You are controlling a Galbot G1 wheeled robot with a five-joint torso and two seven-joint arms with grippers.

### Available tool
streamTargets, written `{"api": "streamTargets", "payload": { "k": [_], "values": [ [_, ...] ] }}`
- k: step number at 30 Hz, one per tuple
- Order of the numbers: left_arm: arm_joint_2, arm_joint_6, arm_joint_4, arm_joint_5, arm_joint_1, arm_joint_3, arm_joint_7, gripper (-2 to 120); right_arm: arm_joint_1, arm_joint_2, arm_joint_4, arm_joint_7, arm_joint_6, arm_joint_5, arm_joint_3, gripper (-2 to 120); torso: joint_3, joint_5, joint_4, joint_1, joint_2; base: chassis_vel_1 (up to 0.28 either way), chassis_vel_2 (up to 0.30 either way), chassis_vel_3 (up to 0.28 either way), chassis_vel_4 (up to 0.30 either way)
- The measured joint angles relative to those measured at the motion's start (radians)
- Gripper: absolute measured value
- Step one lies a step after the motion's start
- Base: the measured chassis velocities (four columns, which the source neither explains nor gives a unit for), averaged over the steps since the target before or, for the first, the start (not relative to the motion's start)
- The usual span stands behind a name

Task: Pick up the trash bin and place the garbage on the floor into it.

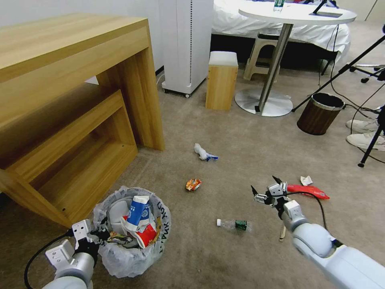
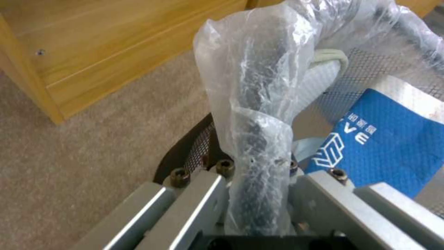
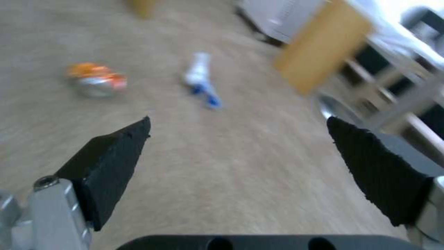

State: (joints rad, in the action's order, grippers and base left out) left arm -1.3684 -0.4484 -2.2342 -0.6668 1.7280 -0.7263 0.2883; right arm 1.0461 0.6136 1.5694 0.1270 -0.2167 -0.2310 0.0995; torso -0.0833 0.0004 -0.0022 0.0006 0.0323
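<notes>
I had the left gripper (image 1: pixel 97 234) jaws clenched on the trash bin (image 1: pixel 154 249) rim, right gripper (image 1: pixel 264 188) jaws released above the floor (image 1: pixel 224 257).

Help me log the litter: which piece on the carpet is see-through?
The small bottle, lying on its side near the right hand; the can, wrapper and tissues are opaque.

The blue paper cup (image 2: pixel 384 139) in the bin shows white letters "VE" and a white logo. The bag's black letters (image 1: pixel 161 212) read "THANK YOU".
</notes>
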Motion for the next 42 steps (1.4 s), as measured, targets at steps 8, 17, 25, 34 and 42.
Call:
{"api": "streamTargets", "payload": {
  "k": [8,17,25,34,42],
  "values": [
    [-0.006,0.01,0.017,0.005,0.0,0.001,-0.004,1,-0.067,-0.048,-0.103,-0.097,-0.08,0.03,0.165,92,0.0,-0.0005,0.0,0.0,0.0,0.0,0.0,0.0,0.0],
    [-0.011,0.021,0.027,0.005,-0.003,0.0,-0.005,1,-0.141,-0.033,-0.21,-0.094,-0.089,0.032,0.308,96,0.0,-0.0004,-0.0001,0.0,0.0,0.0,0.0,0.0,0.0],
    [-0.012,0.024,0.038,0.006,-0.011,0.004,-0.007,1,-0.189,0.047,-0.307,-0.083,-0.067,0.014,0.363,96,0.0,-0.0003,0.0,0.0,0.0,0.0,0.0,0.0,0.0],
    [-0.016,0.022,0.038,0.002,-0.023,0.007,-0.008,1,-0.224,0.13,-0.375,-0.074,-0.045,-0.005,0.443,96,0.0,-0.0003,0.0,0.0,0.0,0.0,0.0,0.0,0.0],
    [-0.016,0.024,0.048,-0.001,-0.03,0.004,-0.007,1,-0.22,0.169,-0.431,-0.066,-0.043,-0.01,0.462,91,0.0,-0.0005,-0.0001,0.0,0.0,0.0,0.0,0.0,0.0]
  ]
}}
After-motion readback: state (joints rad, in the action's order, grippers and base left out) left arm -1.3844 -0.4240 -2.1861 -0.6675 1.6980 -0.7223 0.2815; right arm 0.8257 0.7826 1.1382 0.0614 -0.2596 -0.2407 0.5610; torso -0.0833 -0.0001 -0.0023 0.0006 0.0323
